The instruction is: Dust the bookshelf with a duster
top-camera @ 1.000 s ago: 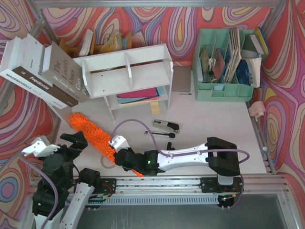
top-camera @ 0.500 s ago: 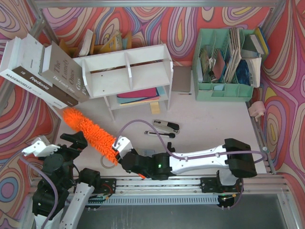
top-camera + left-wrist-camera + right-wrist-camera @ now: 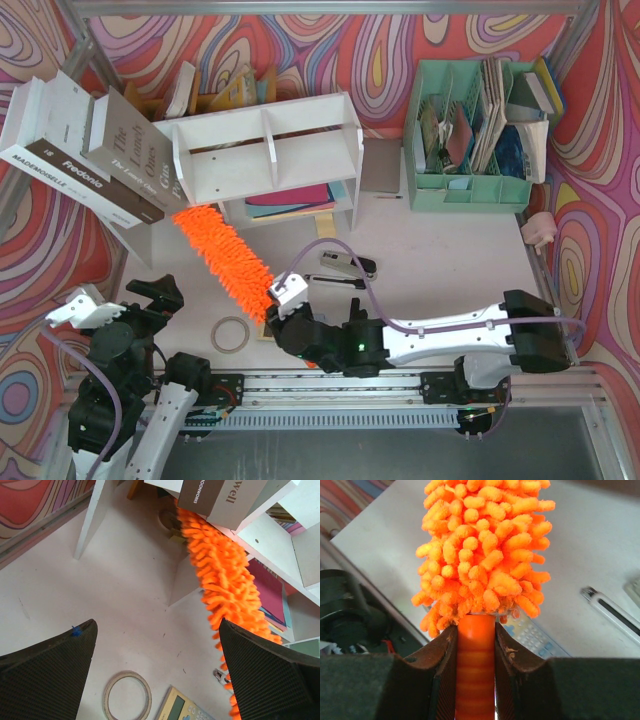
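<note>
Pinching the duster (image 3: 485,555) by its orange handle with the right hand (image 3: 475,635), firmly as it seems. With the left hand (image 3: 157,625) spread wide and empty, well above the desk (image 3: 130,580), near a tape roll (image 3: 106,697). Pointing the fluffy head aslant over the desk at the lower left corner of the bookshelf (image 3: 265,150), tip just under the leaning books (image 3: 100,150); touching them or not, cannot tell. Could go wrong from here: catching those books with the fibres and tipping them down, or pushing the bookshelf backward. Could also twist in the narrow grip, because of the long head.
</note>
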Tool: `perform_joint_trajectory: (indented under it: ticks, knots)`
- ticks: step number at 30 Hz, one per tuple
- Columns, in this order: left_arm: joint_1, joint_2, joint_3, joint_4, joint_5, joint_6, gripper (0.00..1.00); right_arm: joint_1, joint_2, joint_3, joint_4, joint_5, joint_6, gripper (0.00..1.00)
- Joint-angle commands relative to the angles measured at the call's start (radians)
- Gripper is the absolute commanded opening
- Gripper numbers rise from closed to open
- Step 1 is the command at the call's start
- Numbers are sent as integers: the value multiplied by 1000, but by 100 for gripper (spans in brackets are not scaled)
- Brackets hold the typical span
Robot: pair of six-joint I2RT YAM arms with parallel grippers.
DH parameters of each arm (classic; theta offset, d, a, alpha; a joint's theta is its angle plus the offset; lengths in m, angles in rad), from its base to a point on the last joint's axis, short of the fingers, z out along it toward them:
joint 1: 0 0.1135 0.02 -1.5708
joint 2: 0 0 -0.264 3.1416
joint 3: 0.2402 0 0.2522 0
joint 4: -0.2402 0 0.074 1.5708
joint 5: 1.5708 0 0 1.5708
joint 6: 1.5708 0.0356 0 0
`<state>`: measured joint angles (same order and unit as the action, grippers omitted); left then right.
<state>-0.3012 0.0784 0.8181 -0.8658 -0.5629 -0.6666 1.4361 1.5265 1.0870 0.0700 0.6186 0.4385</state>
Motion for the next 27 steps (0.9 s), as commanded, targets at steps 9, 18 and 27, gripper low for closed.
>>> perform_joint_trajectory:
  ticks: [9, 18, 27]
  knots:
    - [7, -6, -3, 1, -9, -3, 99, 1, -82, -41, 62, 82, 91, 0]
    - [7, -9, -2, -1, -11, -4, 98, 34, 7, 41, 135, -44, -46, 0]
    - [7, -9, -4, 1, -9, -3, 99, 33, -121, -78, 1, 220, 124, 0]
